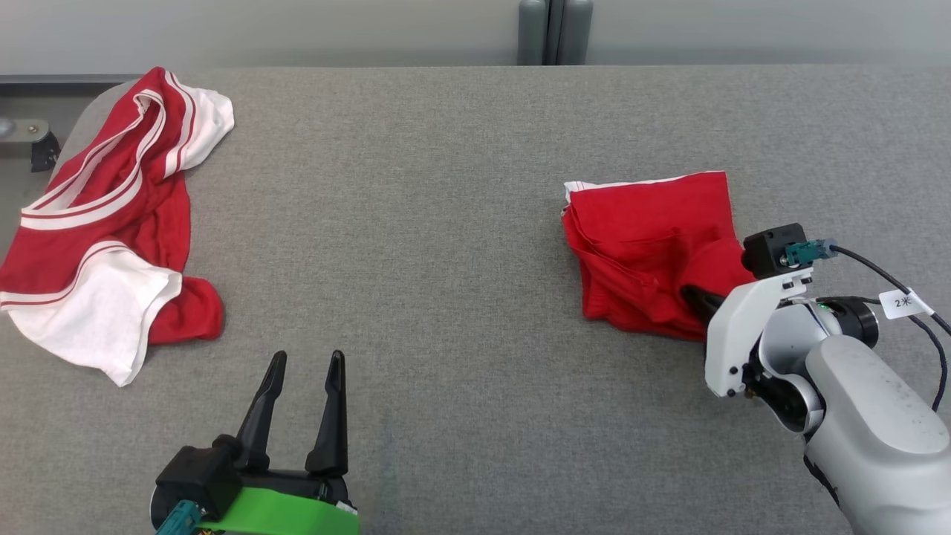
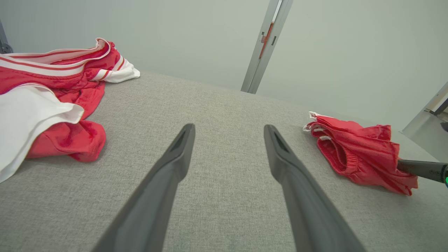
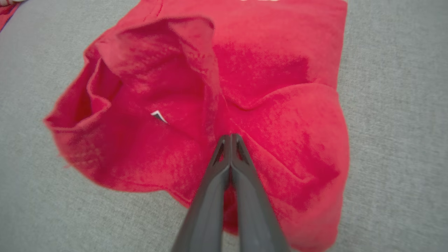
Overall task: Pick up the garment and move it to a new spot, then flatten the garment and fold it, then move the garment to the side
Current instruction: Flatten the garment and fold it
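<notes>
The garment point(image 1: 646, 238) lay on the right half of the tabletop point(image 1: 446, 260) as a compact red bundle, roughly square and several layers thick, with a thin white edge along its far side. Judging by that shape, the flattening and folding looked done, though the near side was still lumpy, with a raised flap and a bulging fold in the right wrist view.

The right gripper point(image 1: 695, 293) reached into the bundle's near right corner. Its fingers were pressed tightly together, tips buried at a crease, and they appeared to pinch a fold of the cloth, though no fabric could be seen between them. The bundle rested on the tabletop, not lifted. What seemed left was the last step: shifting the folded garment aside without letting the layers slide apart.

The left gripper point(image 1: 304, 360) hovered low at the near edge, fingers spread and holding nothing, well apart from both cloths. A striped garment point(image 1: 111, 223), red and white, lay crumpled and unfolded at the far left.
</notes>
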### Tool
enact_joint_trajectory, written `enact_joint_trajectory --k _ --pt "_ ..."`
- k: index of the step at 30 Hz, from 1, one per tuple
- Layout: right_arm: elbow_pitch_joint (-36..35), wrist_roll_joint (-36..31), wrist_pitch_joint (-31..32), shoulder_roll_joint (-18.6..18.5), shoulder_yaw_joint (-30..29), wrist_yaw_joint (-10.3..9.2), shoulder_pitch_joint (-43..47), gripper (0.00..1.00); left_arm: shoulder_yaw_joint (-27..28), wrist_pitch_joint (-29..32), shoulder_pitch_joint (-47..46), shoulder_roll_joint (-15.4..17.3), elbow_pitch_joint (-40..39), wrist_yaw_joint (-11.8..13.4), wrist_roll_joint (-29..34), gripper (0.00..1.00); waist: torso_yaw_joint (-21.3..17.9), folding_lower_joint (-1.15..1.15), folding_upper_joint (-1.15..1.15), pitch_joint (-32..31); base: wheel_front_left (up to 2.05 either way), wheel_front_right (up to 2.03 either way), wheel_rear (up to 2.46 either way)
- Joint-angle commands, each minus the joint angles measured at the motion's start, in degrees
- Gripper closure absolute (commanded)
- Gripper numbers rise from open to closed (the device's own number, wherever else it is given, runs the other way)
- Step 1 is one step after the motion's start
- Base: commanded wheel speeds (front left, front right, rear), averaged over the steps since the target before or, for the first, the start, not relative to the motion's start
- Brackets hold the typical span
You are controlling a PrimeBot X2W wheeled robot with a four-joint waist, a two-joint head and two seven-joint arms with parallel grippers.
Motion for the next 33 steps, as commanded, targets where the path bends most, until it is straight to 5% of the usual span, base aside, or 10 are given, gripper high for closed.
enact_joint_trajectory --k 1,17,25,33 --pt "-0.9 1.4 -0.5 -0.4 1.1 -0.08 0.9 1.00 0.1 0.0 0.5 0.1 -0.2 -0.1 0.1 0.00 -0.8 0.00 0.00 -0.3 0.00 0.00 0.00" --pt "-5.2 11.1 -9.7 -3.0 14.1 -0.08 5.8 1.00 0.6 0.0 4.1 0.1 0.8 -0.1 -0.3 0.00 -1.5 0.00 0.00 -6.2 0.00 0.00 0.00" --pt "-7.7 10.8 -14.4 -5.8 11.1 -0.08 4.6 1.00 1.5 0.0 6.7 0.1 -0.2 -0.1 -0.1 0.00 -3.0 0.00 0.00 -8.5 0.00 0.00 0.00" --pt "-2.0 5.4 -15.0 -6.2 4.0 -0.08 -3.0 1.00 -0.3 0.0 2.5 0.1 -1.1 -0.1 0.7 0.00 -1.9 0.00 0.00 -3.0 0.00 0.00 0.00"
